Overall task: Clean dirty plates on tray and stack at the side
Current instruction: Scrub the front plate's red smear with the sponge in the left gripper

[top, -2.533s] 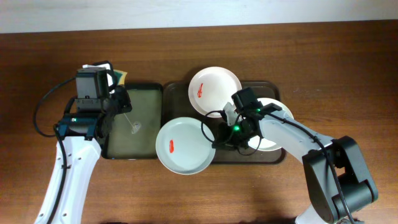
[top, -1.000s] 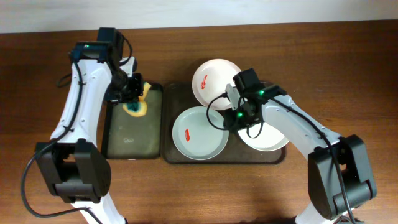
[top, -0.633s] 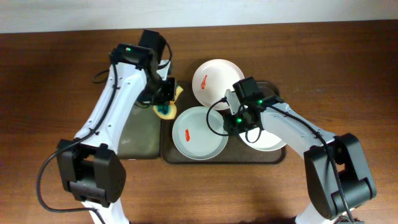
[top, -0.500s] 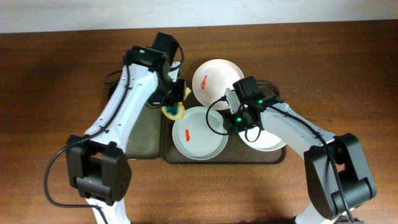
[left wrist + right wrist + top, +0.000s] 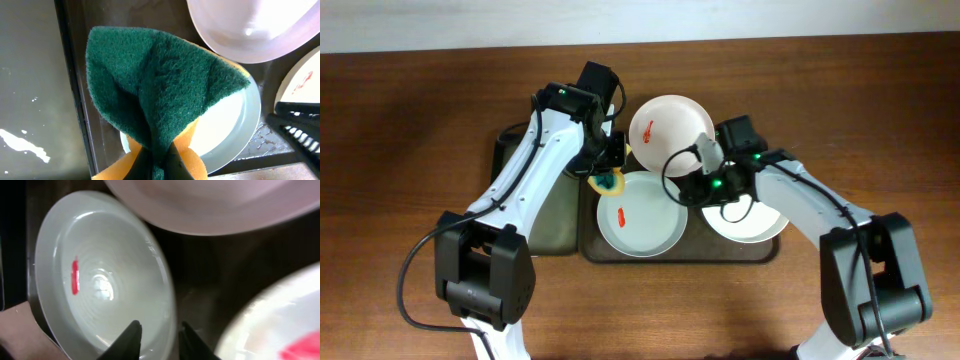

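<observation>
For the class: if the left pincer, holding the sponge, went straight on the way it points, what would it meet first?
Probably the pale bluish-green plate on the tray: the sponge in the left pincer hangs over its near rim. Depth is unclear.

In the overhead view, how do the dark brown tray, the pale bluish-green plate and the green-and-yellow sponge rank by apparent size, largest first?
1. The dark brown rectangular tray, largest.
2. The pale bluish-green round plate, lying inside the tray.
3. The green-and-yellow sponge in the left gripper, clearly smallest, though held nearer the camera.

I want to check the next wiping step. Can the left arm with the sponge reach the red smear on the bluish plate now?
Probably yes. The left hand holds the sponge at the plate's upper-left rim, and the red smear lies uncovered just beyond it.
</observation>
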`<state>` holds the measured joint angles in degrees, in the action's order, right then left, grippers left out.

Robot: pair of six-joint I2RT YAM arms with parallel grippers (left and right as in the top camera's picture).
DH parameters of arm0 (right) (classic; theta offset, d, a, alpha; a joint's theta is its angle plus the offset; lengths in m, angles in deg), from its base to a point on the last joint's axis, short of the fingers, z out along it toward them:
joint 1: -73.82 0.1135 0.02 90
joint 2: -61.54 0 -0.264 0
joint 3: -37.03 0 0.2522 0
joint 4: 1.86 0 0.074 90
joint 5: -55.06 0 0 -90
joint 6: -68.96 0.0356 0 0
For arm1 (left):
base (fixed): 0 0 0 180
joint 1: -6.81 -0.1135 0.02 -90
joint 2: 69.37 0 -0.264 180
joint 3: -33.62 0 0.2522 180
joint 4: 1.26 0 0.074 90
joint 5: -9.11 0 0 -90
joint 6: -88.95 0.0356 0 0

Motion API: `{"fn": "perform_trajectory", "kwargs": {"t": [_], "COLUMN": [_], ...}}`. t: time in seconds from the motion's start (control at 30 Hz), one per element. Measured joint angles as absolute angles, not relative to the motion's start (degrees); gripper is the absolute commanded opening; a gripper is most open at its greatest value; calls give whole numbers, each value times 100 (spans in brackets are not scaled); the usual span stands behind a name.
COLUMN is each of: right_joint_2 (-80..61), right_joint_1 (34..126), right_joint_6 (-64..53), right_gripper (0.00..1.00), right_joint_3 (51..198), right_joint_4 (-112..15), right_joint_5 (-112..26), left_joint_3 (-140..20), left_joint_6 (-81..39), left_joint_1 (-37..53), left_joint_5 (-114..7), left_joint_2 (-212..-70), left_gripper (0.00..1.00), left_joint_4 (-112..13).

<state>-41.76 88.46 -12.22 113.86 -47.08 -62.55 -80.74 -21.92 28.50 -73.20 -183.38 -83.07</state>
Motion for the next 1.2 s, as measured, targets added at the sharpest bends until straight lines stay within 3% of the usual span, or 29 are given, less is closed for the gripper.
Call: {"fn": "perform_trajectory", "kwargs": {"t": [0.2,0.33,0.5,0.53,0.83,0.9,0.97,1.2], "right_joint_2": [-4183,-4430,-4493,-4493,-4493,-4493,-4493,-4493], "right_joint_1": [8889,8892,8892,8892,8892,8892,8892,8924], "right_joint_6": [-1247,-1247,-1249,-1249,-1244,-1244,-1236,-1220], "right_gripper": [23,18,19,24,23,22,14,19], "right_joint_3": [11386,11386,11367,11362,11356,11356,11356,11356], "right_joint_4": [-4769,-4771,-4769,-4767,-4723,-4721,-4699,-4660], "right_joint_5": [-6231,-6221,-6221,-6221,-6221,-6223,-6221,-6223], "left_joint_3": [-8074,-8074,-8032,-8006,-7628,-7617,-7591,-6957], "left_joint_6": [-2192,-2192,-2192,-2192,-2192,-2192,-2192,-2192], "left_joint_1": [2899,3025,3032,3032,3032,3032,3045,3283], "left_joint_5": [-7340,-7338,-7340,-7340,-7340,-7338,-7340,-7338], "left_joint_2": [-18349,-18504,-18537,-18537,-18544,-18544,-18544,-18544], "left_gripper": [0,0,0,0,0,0,0,0], "left_joint_4": [-8310,-8310,-8307,-8307,-8130,-8130,-8135,-7879]}}
